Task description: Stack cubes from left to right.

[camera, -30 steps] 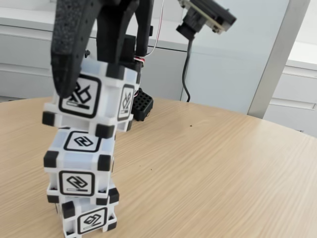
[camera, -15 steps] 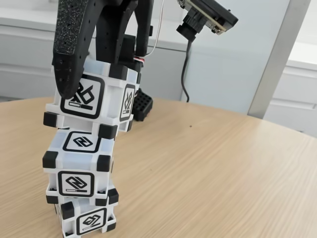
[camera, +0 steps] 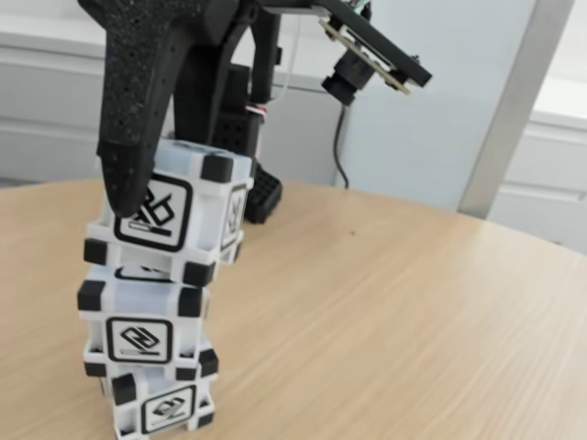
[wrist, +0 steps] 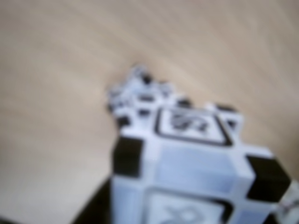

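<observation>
Three white cubes with black corners stand in one stack at the left of the fixed view. The bottom cube [camera: 167, 405] sits on the table and the middle cube [camera: 142, 332] rests on it. The top cube [camera: 171, 216] lies on the middle one, slightly tilted. My gripper [camera: 167, 179] is shut on the top cube, with one black finger [camera: 126, 170] pressed against its front-left face and the other hidden behind it. In the blurred wrist view the top cube [wrist: 196, 163] is close up, with the lower cubes [wrist: 138, 93] beyond it.
The round wooden table [camera: 394, 321] stretches to the right of the stack. The arm's black base [camera: 261, 194] stands behind the cubes, near the table's far edge. A wrist camera [camera: 371, 55] and its cable hang above. White cabinets line the background.
The gripper came down with the top cube, closing the gap to the middle cube; it now rests on it. The wrist has tilted forward.
</observation>
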